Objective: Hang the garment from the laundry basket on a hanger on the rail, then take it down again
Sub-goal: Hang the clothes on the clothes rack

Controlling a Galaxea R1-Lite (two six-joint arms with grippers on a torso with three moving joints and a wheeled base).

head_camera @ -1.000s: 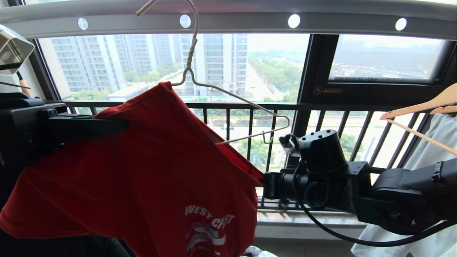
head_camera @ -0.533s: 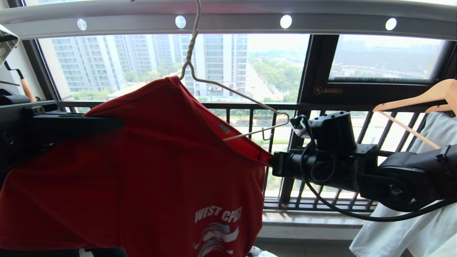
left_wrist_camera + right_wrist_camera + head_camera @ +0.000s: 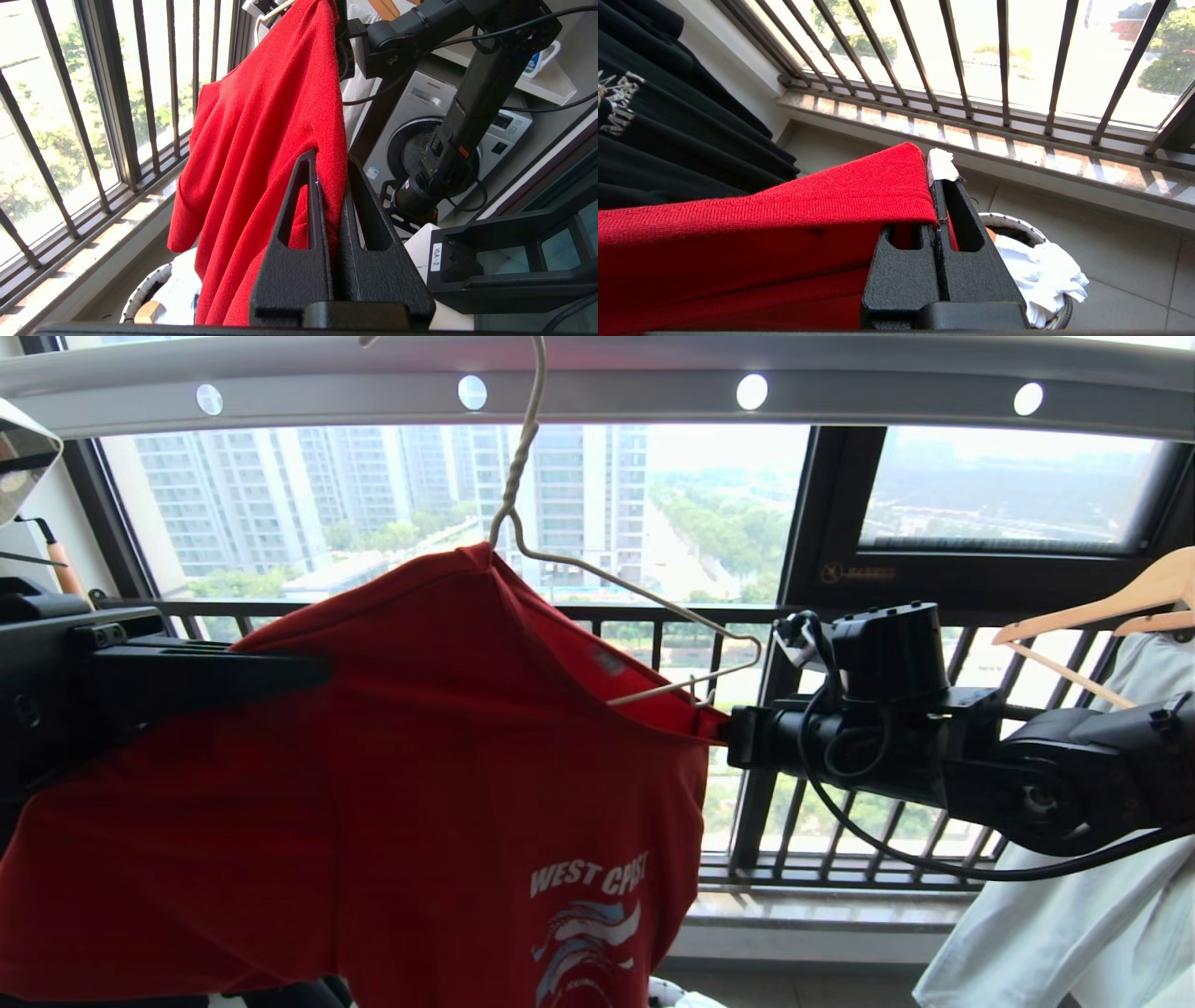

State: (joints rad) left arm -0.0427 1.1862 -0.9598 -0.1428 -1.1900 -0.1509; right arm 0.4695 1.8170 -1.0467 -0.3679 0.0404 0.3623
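While draped on the hanger (image 3: 597, 569), garment (image 3: 420, 784) pinched between both grippers' closed jaws.

Red T-shirt (image 3: 420, 784), chest print in white capitals: "WEST C", then letters lost in a fold, ending "ST". Wave graphic in white and light blue beneath it; a further small line under that, too small to read.

Window frame (image 3: 859, 572): small orange round mark with a line of lettering beside it, not legible.

Washing machine (image 3: 420, 135), left wrist view: brand word on the front panel, too small to read with certainty.

White tag (image 3: 437, 256) on black bracket: "VLA-2".

Black garment (image 3: 654, 116), right wrist view: pale print at its edge, cut off, unreadable.
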